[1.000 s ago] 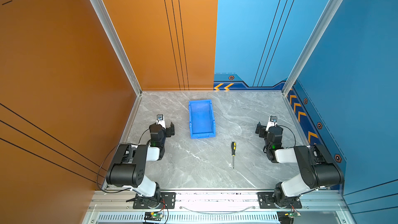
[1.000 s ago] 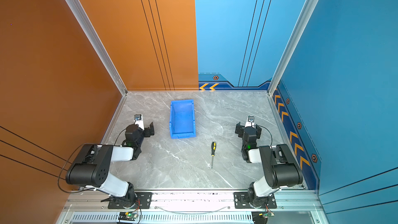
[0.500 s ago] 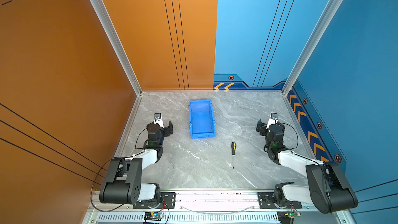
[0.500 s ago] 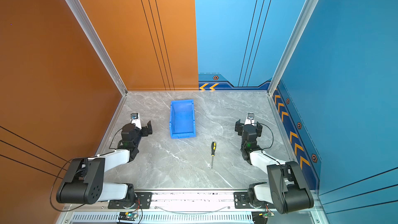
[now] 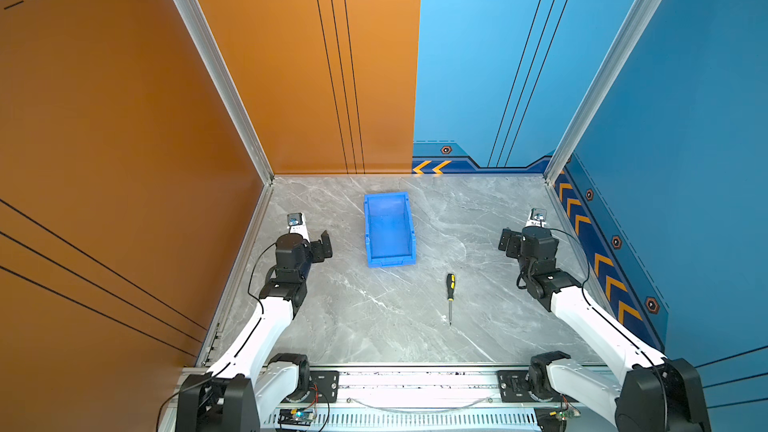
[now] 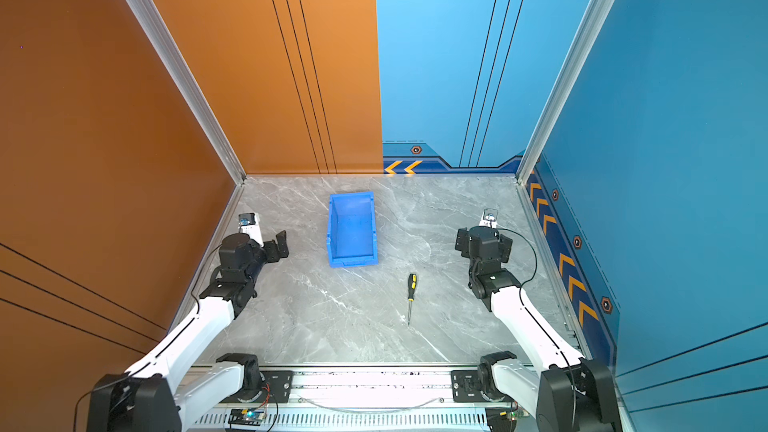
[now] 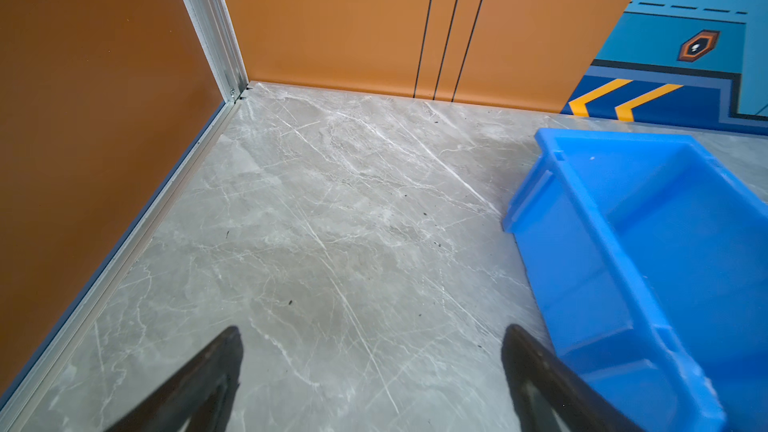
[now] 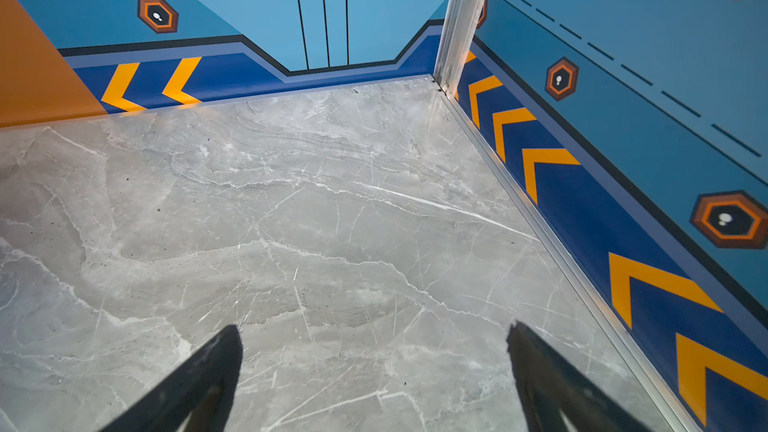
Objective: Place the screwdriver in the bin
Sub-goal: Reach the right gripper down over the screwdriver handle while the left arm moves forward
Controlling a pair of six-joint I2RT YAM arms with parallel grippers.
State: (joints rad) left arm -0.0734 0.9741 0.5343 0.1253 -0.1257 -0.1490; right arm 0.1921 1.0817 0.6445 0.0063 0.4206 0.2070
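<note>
The screwdriver [image 5: 449, 289] [image 6: 411, 289], with its black-and-yellow handle, lies flat on the marble top, its handle toward the bin and nothing touching it. The blue bin [image 5: 367, 226] [image 6: 331, 226] stands behind it and to the left, with nothing visible inside. My left gripper [image 5: 311, 236] [image 6: 266, 238] is open to the left of the bin. The left wrist view shows its fingertips spread [image 7: 372, 338] over bare marble with the bin [image 7: 582, 251] alongside. My right gripper [image 5: 524, 231] [image 6: 482, 236] is open at the far right, with bare marble between its fingers [image 8: 372, 334]. The screwdriver shows in neither wrist view.
Orange walls [image 5: 124, 118] close the left and back left, blue walls [image 5: 685, 118] the back right and right. An aluminium rail [image 5: 415, 384] carrying both arm bases runs along the front edge. Grey marble [image 5: 374, 317] spreads around the screwdriver.
Both arms have unfolded, their elbows swinging back toward the front rail, while the open grippers rose and shifted slightly. The screwdriver and the bin have not moved.
</note>
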